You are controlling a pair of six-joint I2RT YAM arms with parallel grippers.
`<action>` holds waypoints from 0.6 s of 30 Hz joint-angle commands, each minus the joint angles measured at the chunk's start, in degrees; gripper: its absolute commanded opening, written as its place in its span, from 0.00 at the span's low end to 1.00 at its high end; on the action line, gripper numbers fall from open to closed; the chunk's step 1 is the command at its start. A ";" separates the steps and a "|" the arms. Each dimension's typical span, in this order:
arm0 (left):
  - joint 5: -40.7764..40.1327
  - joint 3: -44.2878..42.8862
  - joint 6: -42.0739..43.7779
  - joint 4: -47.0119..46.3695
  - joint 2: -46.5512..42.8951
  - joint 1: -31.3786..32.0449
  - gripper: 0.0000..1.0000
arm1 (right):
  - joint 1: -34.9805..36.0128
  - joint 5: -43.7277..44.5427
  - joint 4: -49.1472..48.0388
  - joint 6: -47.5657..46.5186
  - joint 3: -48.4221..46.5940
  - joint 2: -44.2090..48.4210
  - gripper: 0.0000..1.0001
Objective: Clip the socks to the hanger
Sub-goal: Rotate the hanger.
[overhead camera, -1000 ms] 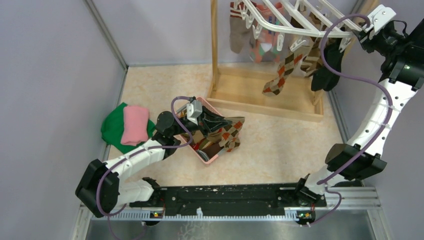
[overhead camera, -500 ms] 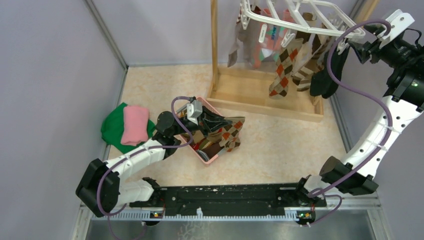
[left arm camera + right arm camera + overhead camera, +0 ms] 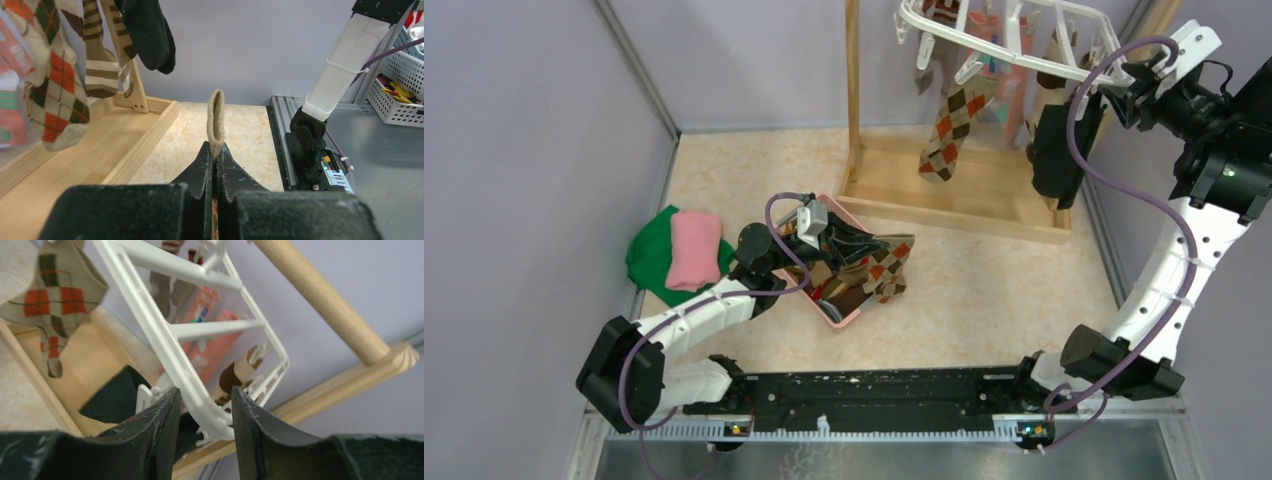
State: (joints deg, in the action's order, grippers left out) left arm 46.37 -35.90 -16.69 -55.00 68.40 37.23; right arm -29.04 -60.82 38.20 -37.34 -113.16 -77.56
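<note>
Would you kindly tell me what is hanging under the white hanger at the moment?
Under the hanger hang an argyle sock, a black sock, a pink sock and a brown striped sock. Any further socks behind these are covered and cannot be counted.

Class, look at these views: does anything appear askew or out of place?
Yes: the hanger tilts rather than hanging level, its rail between the right gripper's fingers, and the argyle sock beneath slants.
</note>
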 commanded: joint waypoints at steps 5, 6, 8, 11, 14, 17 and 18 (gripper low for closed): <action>0.83 -1.66 -0.37 -2.74 -0.97 -0.12 0.00 | -0.03 14.10 -10.19 6.43 1.72 -2.14 0.39; 0.85 -1.71 -0.30 -2.76 -0.89 -0.06 0.00 | -0.02 15.03 -10.61 6.63 1.81 -2.31 0.38; 0.83 -1.79 -0.28 -2.67 -0.79 -0.09 0.00 | -0.26 17.53 -11.75 7.44 2.02 -2.85 0.34; 0.95 -1.81 -0.28 -2.70 -0.73 -0.11 0.00 | -1.64 19.57 -13.22 9.83 1.16 -4.65 0.33; 1.00 -1.86 -0.36 -2.72 -0.77 -0.14 0.00 | -3.81 16.73 -13.89 12.51 0.41 -5.53 0.33; 1.09 -1.85 -0.53 -2.74 -0.81 -0.10 0.00 | -5.33 9.49 -16.02 14.24 3.43 -2.79 0.39; 1.15 -1.88 -0.61 -2.74 -0.81 -0.13 0.00 | -5.46 7.77 -16.38 14.46 4.48 -1.64 0.41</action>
State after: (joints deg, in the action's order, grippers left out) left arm 46.54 -35.90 -16.84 -55.00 68.40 37.23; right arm -33.08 -45.80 26.37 -26.65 -110.76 -82.63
